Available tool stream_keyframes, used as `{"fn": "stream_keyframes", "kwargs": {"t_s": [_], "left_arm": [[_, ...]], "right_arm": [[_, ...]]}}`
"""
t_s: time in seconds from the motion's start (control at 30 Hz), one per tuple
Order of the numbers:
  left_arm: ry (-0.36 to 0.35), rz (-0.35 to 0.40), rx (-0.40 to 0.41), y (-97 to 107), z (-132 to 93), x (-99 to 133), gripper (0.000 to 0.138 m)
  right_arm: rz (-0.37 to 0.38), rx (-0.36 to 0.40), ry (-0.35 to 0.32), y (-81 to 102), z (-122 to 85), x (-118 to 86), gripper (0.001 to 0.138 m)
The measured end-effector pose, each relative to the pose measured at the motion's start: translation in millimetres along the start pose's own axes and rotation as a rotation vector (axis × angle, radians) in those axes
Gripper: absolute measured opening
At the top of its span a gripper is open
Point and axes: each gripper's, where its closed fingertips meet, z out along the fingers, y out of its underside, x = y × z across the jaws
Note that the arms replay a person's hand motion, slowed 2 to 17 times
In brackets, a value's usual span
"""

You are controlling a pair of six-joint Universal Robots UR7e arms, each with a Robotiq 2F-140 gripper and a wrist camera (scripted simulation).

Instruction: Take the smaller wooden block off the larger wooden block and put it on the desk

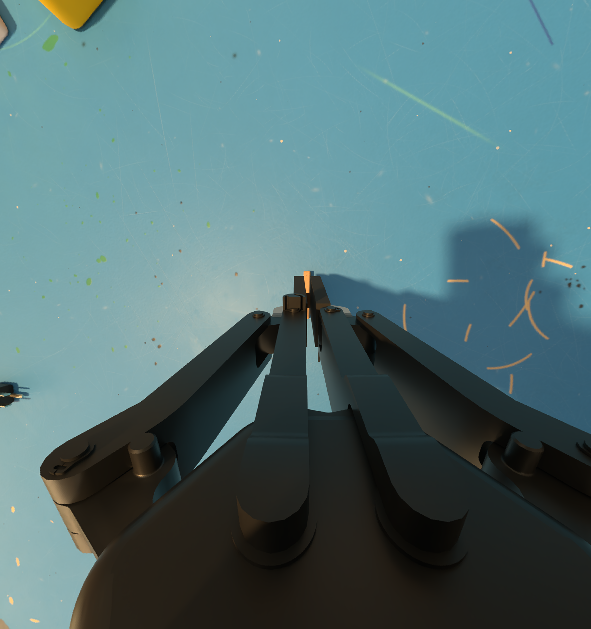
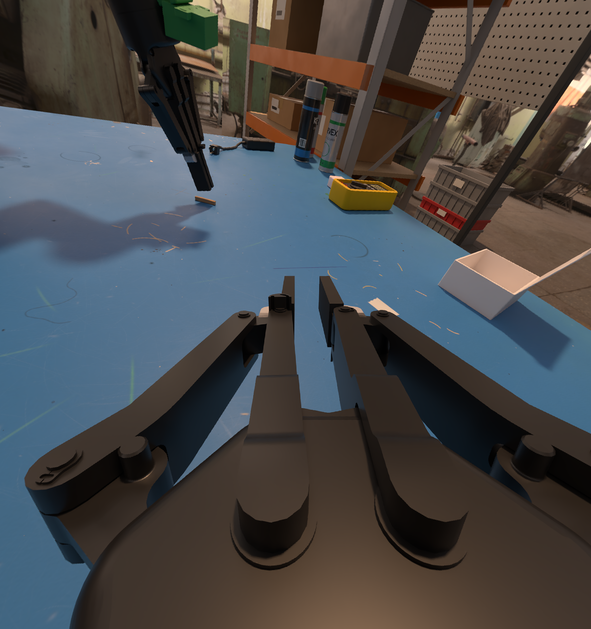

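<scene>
Left pincer (image 1: 308, 282) fills its own view, fingers drawn close with only a narrow slit between them, a sliver of orange wood showing through it. The bench (image 2: 83, 306) carries the larger wooden block (image 2: 205, 200), which lies well apart from the yellow tray (image 2: 362, 200) and directly beneath the left pincer's tips. The right wrist view shows a gap between those tips and the block. The larger wooden block is in view.

Assessment: the smaller block is off the larger one and still to be placed on the desk. Recommendation: keep the fingers closed on the smaller block and carry it to clear desk.

The left arm points steeply down, slightly tilted. The right pincer (image 2: 306, 282) hangs low, nearer the camera than the tray, moderately spread and empty.
</scene>
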Motion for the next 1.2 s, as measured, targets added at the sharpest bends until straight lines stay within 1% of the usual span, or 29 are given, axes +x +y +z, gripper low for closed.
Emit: {"fn": "stream_keyframes", "kwargs": {"t_s": [1.2], "left_arm": [[-0.027, 0.009, 0.042, -6.3, -20.5, -2.7, 0.005]], "right_arm": [[0.000, -0.002, 0.000, 0.5, 0.1, -0.3, 0.019]]}}
